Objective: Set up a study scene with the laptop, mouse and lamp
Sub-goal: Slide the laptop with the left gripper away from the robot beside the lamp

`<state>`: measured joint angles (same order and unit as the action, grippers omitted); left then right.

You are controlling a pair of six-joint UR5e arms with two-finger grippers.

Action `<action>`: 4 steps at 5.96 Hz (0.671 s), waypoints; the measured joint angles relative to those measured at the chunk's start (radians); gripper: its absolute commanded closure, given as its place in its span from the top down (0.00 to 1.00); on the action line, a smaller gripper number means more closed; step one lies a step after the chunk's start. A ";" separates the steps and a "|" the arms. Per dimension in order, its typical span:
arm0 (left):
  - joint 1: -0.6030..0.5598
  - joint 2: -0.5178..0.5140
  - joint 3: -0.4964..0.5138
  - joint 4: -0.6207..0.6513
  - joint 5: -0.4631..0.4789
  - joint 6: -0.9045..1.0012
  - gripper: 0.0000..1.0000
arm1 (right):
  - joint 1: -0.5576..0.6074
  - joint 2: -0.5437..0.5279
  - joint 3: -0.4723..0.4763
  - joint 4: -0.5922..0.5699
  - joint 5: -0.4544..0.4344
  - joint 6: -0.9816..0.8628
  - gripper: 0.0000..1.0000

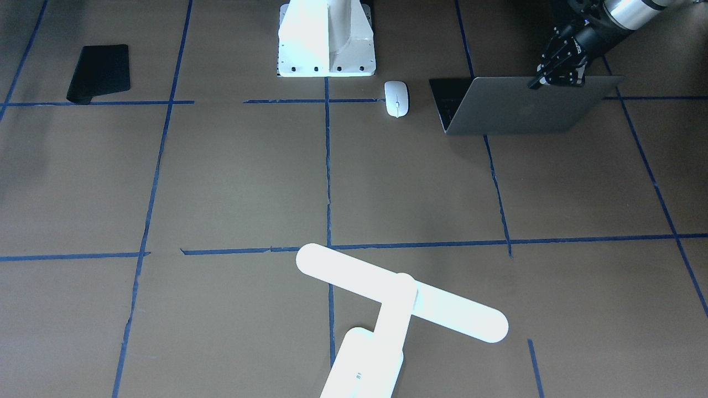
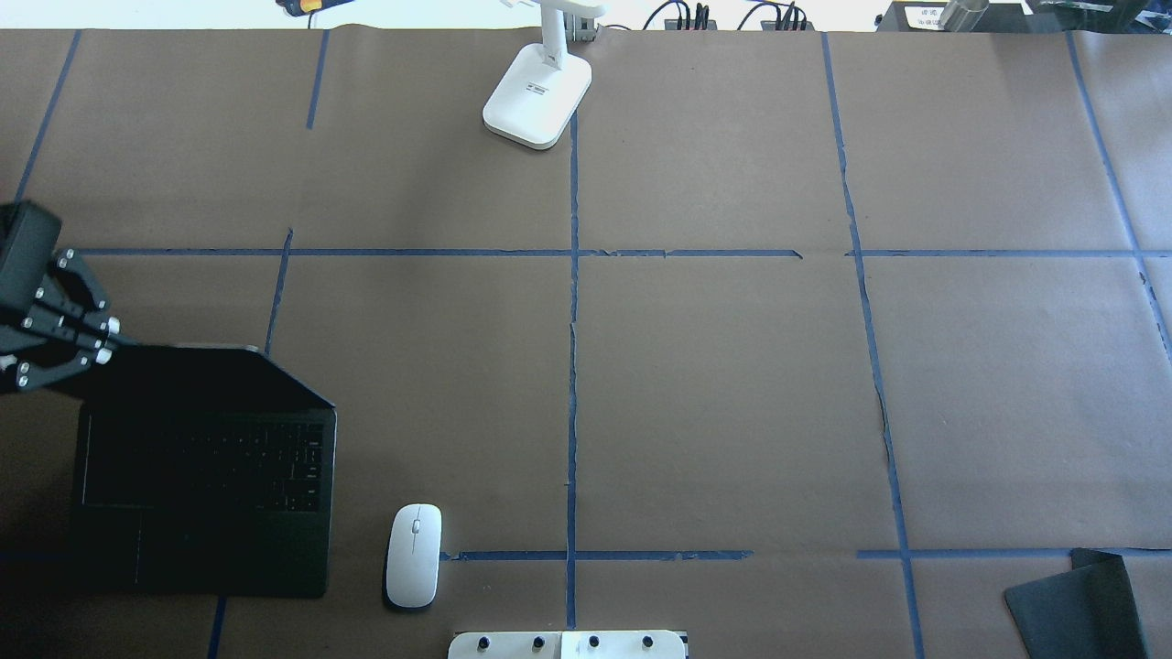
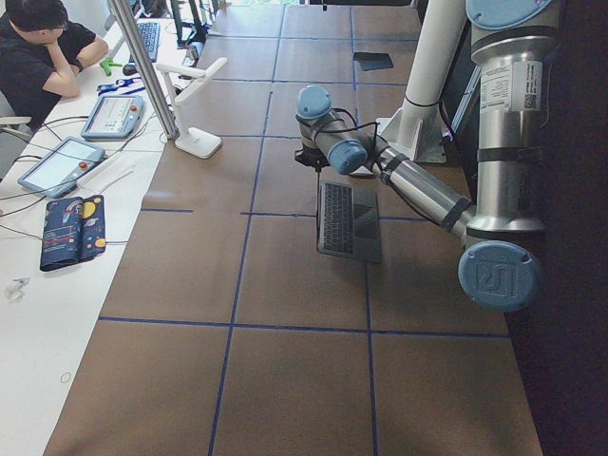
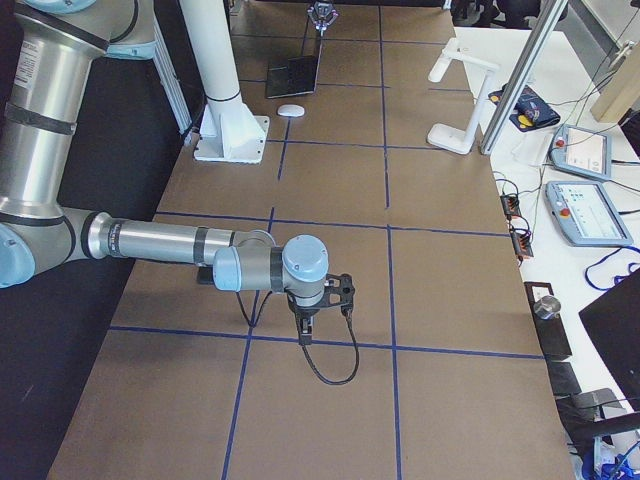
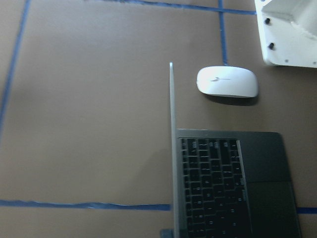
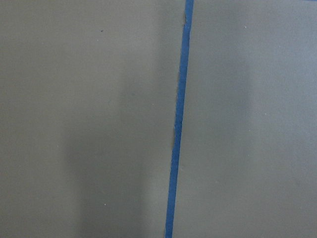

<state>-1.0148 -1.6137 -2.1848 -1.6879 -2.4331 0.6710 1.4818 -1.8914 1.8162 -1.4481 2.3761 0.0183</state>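
We judge it partway: the left gripper (image 1: 540, 81) grasps the lid of the open slim grey metal laptop (image 1: 525, 113), white oval mouse (image 1: 396, 98) just beside it, white bar-headed lamp (image 1: 354, 271) far off; right gripper (image 4: 303, 322), cannot tell.

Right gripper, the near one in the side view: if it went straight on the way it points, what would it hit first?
The right gripper points straight down, so it would likely first meet the brown paper-covered table, beside a strip of blue tape. Nothing shows beneath it.
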 measured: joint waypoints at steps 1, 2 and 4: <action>-0.027 -0.146 0.047 0.125 0.003 0.058 0.00 | 0.000 0.000 0.000 0.000 0.000 0.000 1.00; -0.036 -0.287 0.142 0.176 0.007 0.077 0.00 | 0.000 0.000 0.000 0.000 0.000 0.000 1.00; -0.041 -0.544 0.408 0.187 0.035 0.078 0.00 | 0.000 0.001 0.000 0.000 0.001 0.000 1.00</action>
<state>-1.0556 -2.1574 -1.7768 -1.5010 -2.3982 0.7494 1.4818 -1.8901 1.8163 -1.4481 2.3776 0.0184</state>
